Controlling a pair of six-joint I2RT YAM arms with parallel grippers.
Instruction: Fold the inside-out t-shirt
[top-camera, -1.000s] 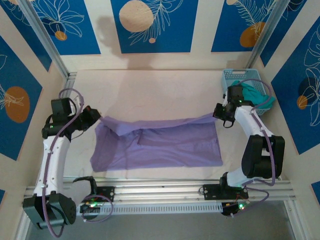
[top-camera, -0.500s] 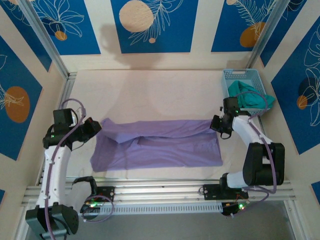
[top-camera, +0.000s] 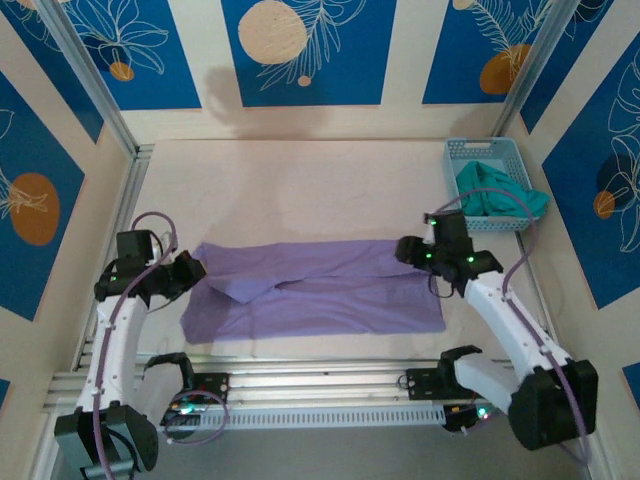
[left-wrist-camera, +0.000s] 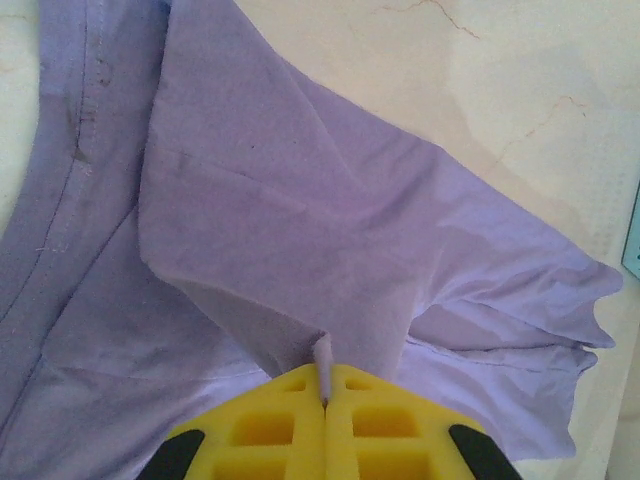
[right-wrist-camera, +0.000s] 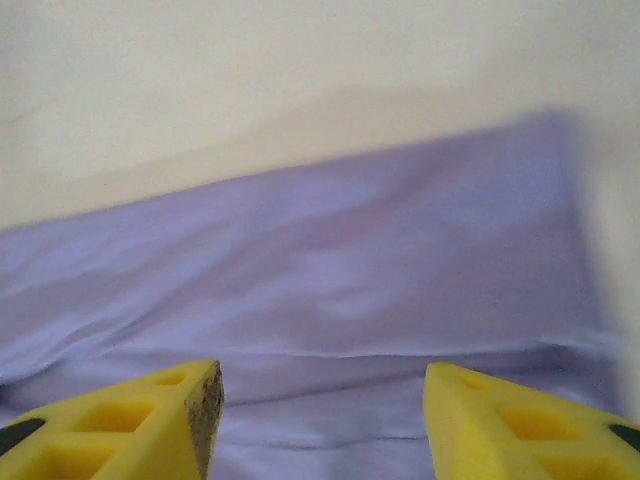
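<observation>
1. Left fingers (top-camera: 190, 268), left of centre in the overhead view: clenched on the left end of the inside-out t-shirt (top-camera: 320, 295). In the left wrist view, these yellow fingers (left-wrist-camera: 290, 410) sit at the bottom edge, pressed together on a raised ridge of the lavender shirt (left-wrist-camera: 300, 200).
2. The t-shirt lies on the pale desk (top-camera: 300, 180) in the lower middle of the overhead frame. It is flattened into a band whose long axis runs left to right, parallel to the frame's lower edge. Its upper layer laps over the lower one. Which end carries the neck cannot be told.
3. Right fingers (top-camera: 408, 250), at the shirt's upper right corner: released. In the right wrist view, the two fingers (right-wrist-camera: 180, 410) stand apart at the bottom, with nothing between them and blurred shirt (right-wrist-camera: 330, 270) beyond.
4. Blue basket (top-camera: 478, 150), upper right, well apart from the shirt. It holds a teal garment (top-camera: 500, 200) that spills over its right rim.
</observation>
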